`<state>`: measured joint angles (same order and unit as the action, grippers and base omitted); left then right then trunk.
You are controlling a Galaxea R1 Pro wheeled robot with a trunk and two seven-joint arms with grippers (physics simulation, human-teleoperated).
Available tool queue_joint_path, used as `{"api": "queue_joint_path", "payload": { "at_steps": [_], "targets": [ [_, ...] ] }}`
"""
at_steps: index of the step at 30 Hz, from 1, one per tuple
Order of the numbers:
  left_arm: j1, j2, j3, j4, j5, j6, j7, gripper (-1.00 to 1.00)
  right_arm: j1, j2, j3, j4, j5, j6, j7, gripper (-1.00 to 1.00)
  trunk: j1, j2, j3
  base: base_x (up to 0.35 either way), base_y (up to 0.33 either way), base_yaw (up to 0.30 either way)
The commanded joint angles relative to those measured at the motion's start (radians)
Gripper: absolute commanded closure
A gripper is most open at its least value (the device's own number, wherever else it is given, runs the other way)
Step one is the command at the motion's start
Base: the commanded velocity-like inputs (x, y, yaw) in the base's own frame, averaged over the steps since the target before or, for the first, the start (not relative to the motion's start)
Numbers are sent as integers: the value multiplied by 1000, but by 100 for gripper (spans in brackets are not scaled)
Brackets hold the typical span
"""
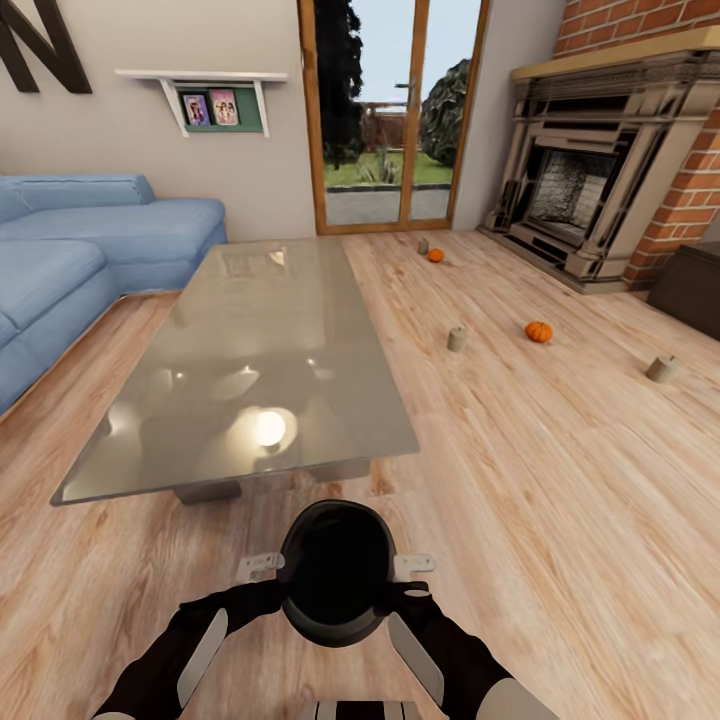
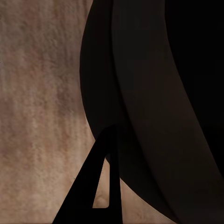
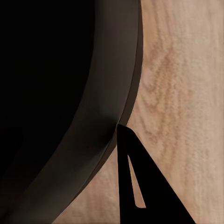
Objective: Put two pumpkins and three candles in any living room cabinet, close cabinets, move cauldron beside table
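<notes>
Two grippers clasp the black cauldron from opposite sides, low in the head view just in front of the robot; the left gripper presses against its left rim and the right gripper against its right rim, each closed onto the rim edge. In the left wrist view a dark finger lies against the cauldron's curved outer wall with the wooden floor behind; the right wrist view shows the same arrangement, a dark finger touching the cauldron's rim above pale floorboards. The cauldron sits just beside the near end of the glass-topped table, which runs away from the robot toward the glazed doors. Two pumpkins lie on the floor to the right of the table: the nearer pumpkin is in open floor, the farther pumpkin is close to the doors. Three candles stand on the same stretch of floor: one candle near the table's right edge, another candle well to the right, a third candle just beside the farther pumpkin. A blue sofa lines the left wall; an ornate fireplace sits in the brick wall at right; a dark brown cabinet shows partly at the right edge, fronts closed as far as can be seen.
</notes>
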<state>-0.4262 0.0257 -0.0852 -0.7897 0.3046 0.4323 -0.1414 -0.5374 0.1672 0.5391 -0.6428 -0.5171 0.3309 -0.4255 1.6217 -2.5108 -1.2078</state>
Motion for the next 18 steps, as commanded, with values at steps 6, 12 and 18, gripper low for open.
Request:
{"api": "queue_joint_path", "payload": {
  "at_steps": [6,12,18],
  "targets": [
    [0,0,-8,0,13,5,2,100,-1,0,23,-14,-24,-3,14,100,0,0,-1,40,7,112],
    [0,0,-8,0,13,6,2,100,-1,0,37,-14,-24,-4,14,100,0,0,-1,67,0,148],
    [0,-1,-8,0,13,5,2,100,-1,0,41,-14,-24,-4,14,100,0,0,-1,125,0,16]
  ]
}}
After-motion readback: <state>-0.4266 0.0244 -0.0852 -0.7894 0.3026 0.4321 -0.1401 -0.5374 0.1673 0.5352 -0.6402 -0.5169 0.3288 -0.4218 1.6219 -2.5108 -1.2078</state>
